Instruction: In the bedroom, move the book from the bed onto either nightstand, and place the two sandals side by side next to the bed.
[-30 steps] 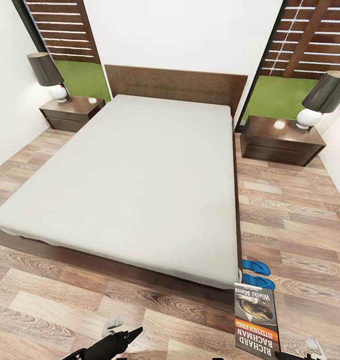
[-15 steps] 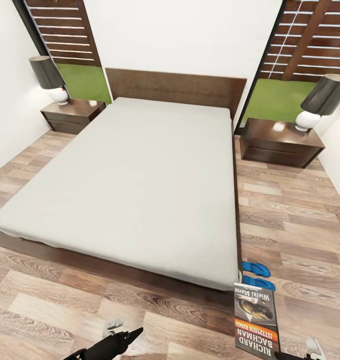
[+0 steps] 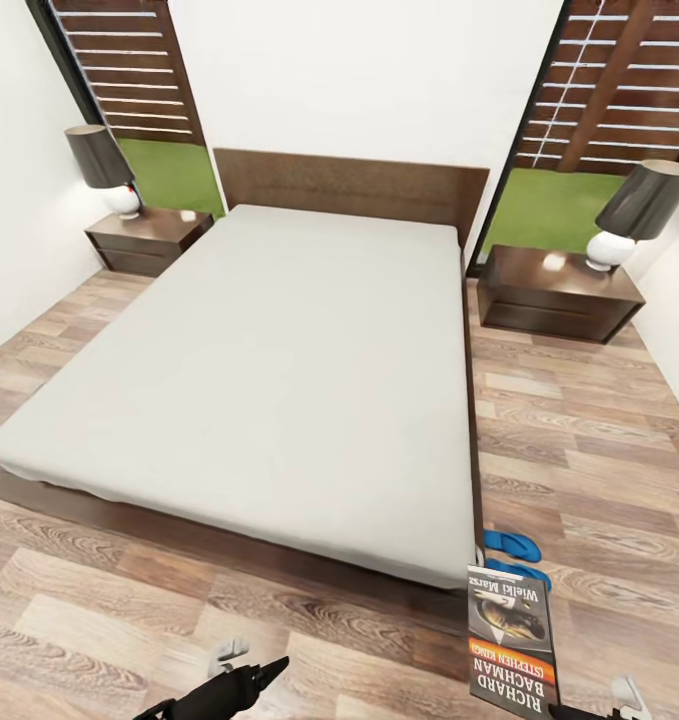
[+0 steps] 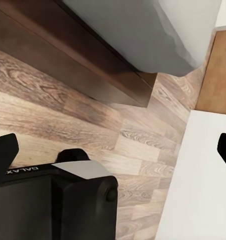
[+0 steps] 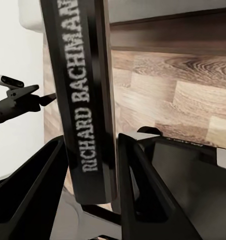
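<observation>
My right gripper [image 5: 90, 187] is shut on the book [image 5: 83, 85], its black fingers [image 5: 143, 190] on either side of the spine lettered "Richard Bachman". In the head view the book [image 3: 511, 640] hangs over the floor just past the foot corner of the bed [image 3: 279, 360]. The two blue sandals [image 3: 514, 556] lie close together on the floor against that corner. One nightstand [image 3: 144, 238] stands left of the headboard and the other nightstand [image 3: 557, 292] right of it. My left gripper [image 4: 113, 150] is open over bare floor near the bed frame.
Each nightstand carries a dark-shaded lamp, the left lamp [image 3: 106, 168] and the right lamp [image 3: 634, 212]. White walls close in on both sides. Wood-plank floor [image 3: 589, 430] runs along the bed's right side up to the right nightstand.
The whole view has shifted a little, so the bed and nightstands sit lower in the picture: the camera moved. The book stays in my right gripper.
</observation>
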Tool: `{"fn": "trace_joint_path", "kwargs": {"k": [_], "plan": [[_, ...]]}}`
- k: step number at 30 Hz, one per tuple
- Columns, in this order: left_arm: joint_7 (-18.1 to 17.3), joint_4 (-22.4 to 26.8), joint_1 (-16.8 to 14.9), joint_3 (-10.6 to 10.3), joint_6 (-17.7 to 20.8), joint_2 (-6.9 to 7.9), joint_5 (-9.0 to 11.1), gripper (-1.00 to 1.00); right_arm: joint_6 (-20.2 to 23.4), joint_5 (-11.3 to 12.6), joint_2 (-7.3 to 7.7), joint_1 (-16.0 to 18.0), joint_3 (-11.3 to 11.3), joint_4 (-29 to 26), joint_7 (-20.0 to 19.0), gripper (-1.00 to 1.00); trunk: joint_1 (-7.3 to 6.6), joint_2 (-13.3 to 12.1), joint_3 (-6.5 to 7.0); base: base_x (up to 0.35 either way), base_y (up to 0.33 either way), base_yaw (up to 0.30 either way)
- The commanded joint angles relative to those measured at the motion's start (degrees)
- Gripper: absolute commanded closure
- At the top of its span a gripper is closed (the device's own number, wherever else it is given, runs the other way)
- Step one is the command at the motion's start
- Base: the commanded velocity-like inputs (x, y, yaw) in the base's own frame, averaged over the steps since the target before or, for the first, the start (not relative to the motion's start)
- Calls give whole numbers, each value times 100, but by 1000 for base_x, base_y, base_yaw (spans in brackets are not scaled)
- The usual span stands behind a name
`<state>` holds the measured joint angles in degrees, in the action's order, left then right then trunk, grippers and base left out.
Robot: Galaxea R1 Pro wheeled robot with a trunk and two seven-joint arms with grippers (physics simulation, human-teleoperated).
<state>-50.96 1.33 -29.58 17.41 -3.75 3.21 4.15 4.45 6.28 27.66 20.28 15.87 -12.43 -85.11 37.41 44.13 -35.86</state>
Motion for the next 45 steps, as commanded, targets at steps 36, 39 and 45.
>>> {"fn": "trace_joint_path", "kwargs": {"k": [36, 39, 45], "plan": [[-1, -10, -4, -36, -38, -5, 51, -100, 47, 40, 3, 2, -28, 3, -23, 100, 1, 4, 225, 0, 0, 42], [-1, -10, -4, -36, -38, -5, 51, -100, 47, 40, 3, 2, -30, 3, -22, 100, 1, 4, 225, 0, 0, 283], [-1, -10, -4, -36, -38, -5, 51, -100, 47, 40, 3, 2, -31, 3, -18, 100, 1, 4, 225, 0, 0, 291]]}}
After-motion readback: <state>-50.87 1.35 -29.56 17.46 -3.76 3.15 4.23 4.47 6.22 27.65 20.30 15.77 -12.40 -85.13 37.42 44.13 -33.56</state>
